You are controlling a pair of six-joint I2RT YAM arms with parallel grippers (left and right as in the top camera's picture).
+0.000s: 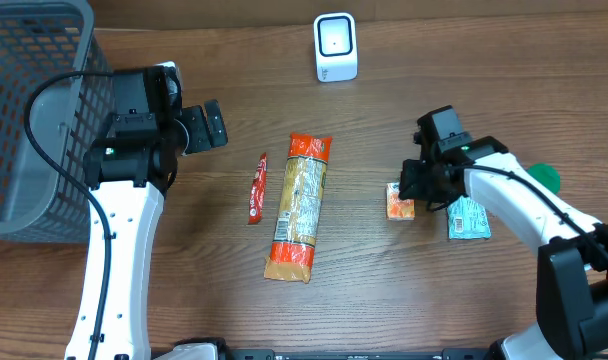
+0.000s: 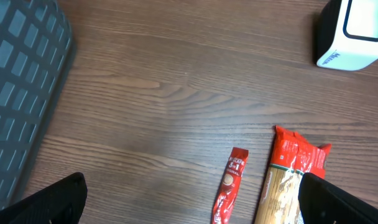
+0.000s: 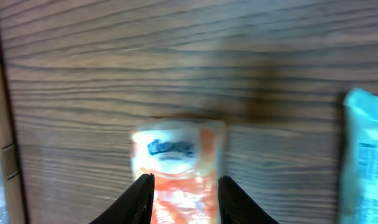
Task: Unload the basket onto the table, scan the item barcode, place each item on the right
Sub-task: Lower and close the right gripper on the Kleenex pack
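Observation:
A small orange and white packet [image 1: 398, 203] lies on the wooden table, and my right gripper [image 1: 421, 188] is low over it. In the right wrist view both black fingers are still above the packet [image 3: 179, 155], so the gripper [image 3: 184, 199] is not yet shut on it. The white barcode scanner [image 1: 335, 46] stands at the table's far edge, well away from the packet. My left gripper [image 1: 204, 127] hovers wide open near the basket, holding nothing. Between its fingers [image 2: 189, 208] I see only bare wood, the end of a red stick sachet [image 2: 229, 186] and part of a long pasta bag.
A long pasta bag [image 1: 299, 205] and the red sachet [image 1: 257, 187] lie mid-table. A teal packet [image 1: 468, 217] sits just right of the orange one, a green object [image 1: 547, 177] behind the right arm. A grey mesh basket [image 1: 34, 110] fills the left.

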